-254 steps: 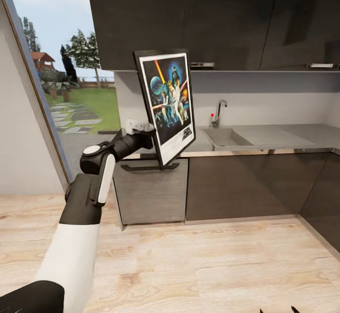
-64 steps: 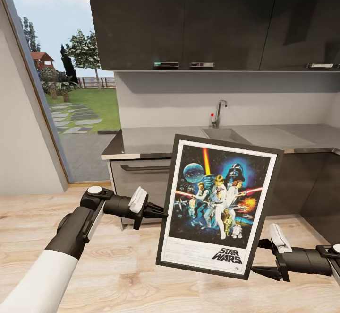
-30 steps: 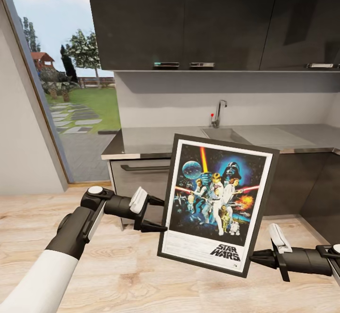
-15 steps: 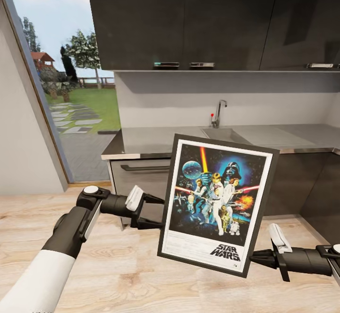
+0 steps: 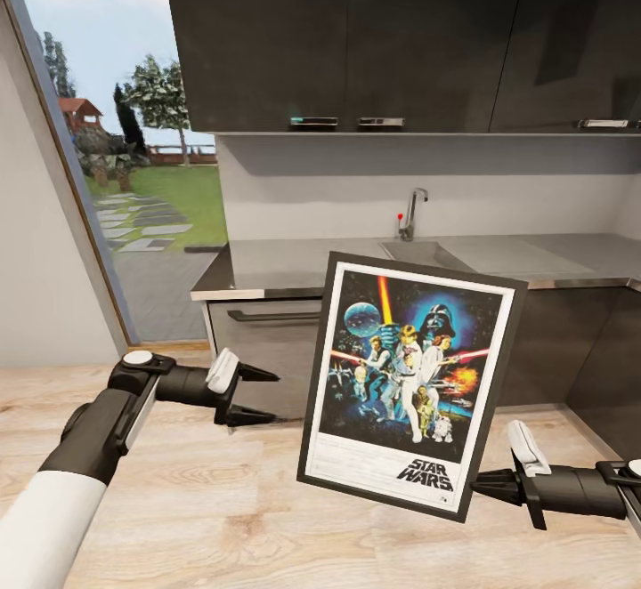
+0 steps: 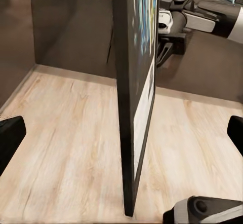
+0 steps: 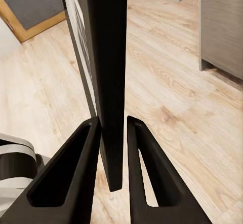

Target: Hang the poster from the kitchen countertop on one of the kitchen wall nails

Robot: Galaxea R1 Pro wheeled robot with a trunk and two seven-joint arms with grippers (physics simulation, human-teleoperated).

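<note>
1. Furthest left of the poster point(image 5: 409, 383), the left gripper point(image 5: 252, 393) hung in the air with its fingers spread wide and nothing in them, a clear gap between it and the frame's left edge.
2. The poster itself was up in the air in front of the table point(image 5: 294, 264), tilted a bit, well off the grey top and its sink.
3. On the poster's lower right corner, the right gripper point(image 5: 485, 485) had its fingers point(image 7: 76, 176) pinched on the frame edge, so that arm alone was carrying it.
4. My read: pickup's done, this looked like the carry stage. Next it'd need to find a wall nail (can't spot one here) and keep the single-corner grip from slipping.
</note>
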